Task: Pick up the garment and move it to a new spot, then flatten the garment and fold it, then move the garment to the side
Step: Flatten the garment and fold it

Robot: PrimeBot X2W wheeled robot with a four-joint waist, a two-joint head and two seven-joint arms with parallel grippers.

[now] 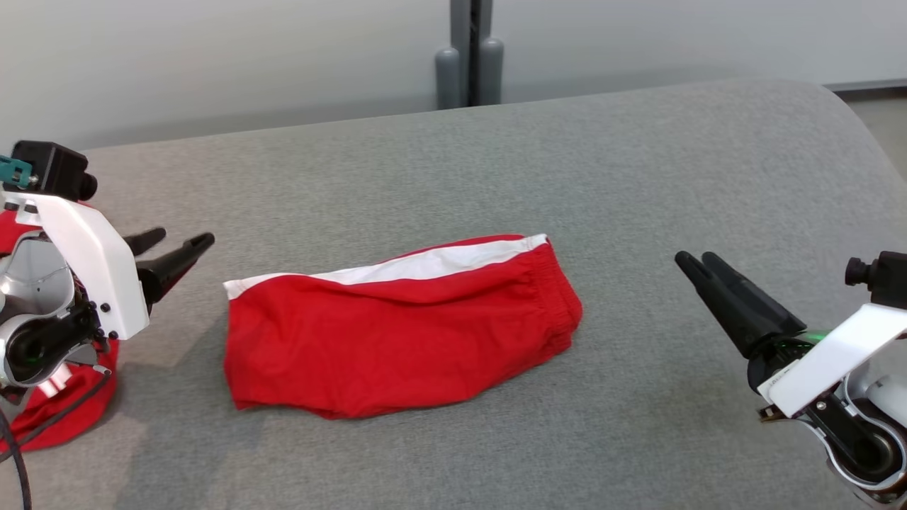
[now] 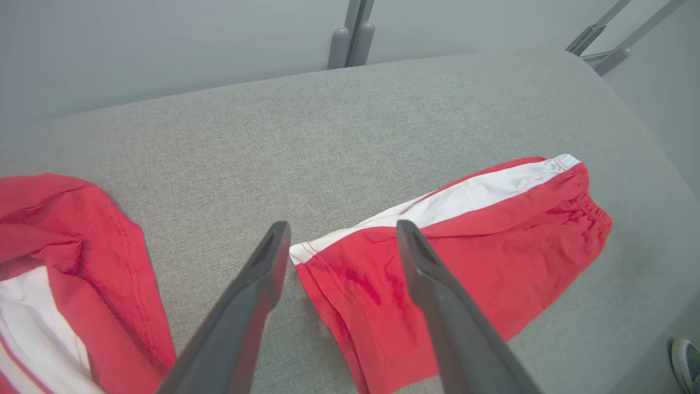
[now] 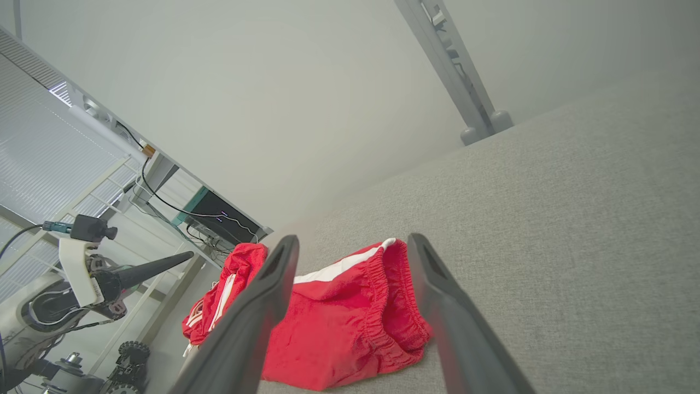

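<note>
The red garment (image 1: 397, 333) lay, seemingly folded, at frame centre on the grey table (image 1: 496, 163). The left pincer (image 1: 183, 237) and right pincer (image 1: 694, 257) flanked it, fingers spread, empty. Likely best: pinch both ends through all layers and lift evenly.

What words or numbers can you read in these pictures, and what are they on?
There are no words or numbers that can be read.
Red shorts: plain red with a white stripe, with no print showing.
White bracket behind the right hand: there is a tiny mark near its lower edge, too small to read.
</note>
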